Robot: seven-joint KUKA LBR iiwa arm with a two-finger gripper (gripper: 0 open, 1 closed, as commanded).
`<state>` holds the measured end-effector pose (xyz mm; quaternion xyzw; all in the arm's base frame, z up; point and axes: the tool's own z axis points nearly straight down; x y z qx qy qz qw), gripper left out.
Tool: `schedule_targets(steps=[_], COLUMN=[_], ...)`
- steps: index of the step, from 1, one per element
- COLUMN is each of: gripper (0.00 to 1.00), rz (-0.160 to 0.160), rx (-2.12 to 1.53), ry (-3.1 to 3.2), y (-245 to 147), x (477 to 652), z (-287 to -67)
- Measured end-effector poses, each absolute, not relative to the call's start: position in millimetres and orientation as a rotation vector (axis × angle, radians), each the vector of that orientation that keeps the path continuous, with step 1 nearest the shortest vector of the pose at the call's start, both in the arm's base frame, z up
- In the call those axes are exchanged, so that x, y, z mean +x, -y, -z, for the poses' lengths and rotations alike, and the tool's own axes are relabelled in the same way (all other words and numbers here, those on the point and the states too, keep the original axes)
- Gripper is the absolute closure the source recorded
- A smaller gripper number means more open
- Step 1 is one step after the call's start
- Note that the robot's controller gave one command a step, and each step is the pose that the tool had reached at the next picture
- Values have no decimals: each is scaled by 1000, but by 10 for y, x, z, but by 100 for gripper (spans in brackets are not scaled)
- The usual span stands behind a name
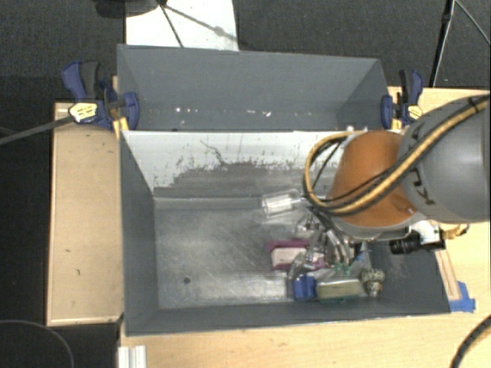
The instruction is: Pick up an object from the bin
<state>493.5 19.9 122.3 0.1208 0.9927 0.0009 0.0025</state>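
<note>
Five small things crowd the near right corner of the grey metal bin, and the gripper is down among them.

The small magenta-and-white packet lies on the floor just left of the gripper, perhaps touching it, and is the nearest thing to it. A clear plastic tube-like piece sits a little farther up and left. Along the near wall below the gripper, close together in a row, are a chunky blue plastic piece, a flat pale grey-green block and a small dull metal round part. The arm reaches in from the right, its rounded orange wrist cover with looped yellow-and-black cables hanging over the heap. From this angle I cannot tell whether the gripper is open or closed, or holding anything.
</note>
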Motion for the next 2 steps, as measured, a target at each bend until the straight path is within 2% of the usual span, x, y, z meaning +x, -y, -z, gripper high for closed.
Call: schedule_targets(steps=[1,2], gripper=[100,100], rz=[-2,-2], rx=[376,371], ry=[-3116,-3115], y=[-201,-203], x=[4938,4945], z=[-1311,-1612])
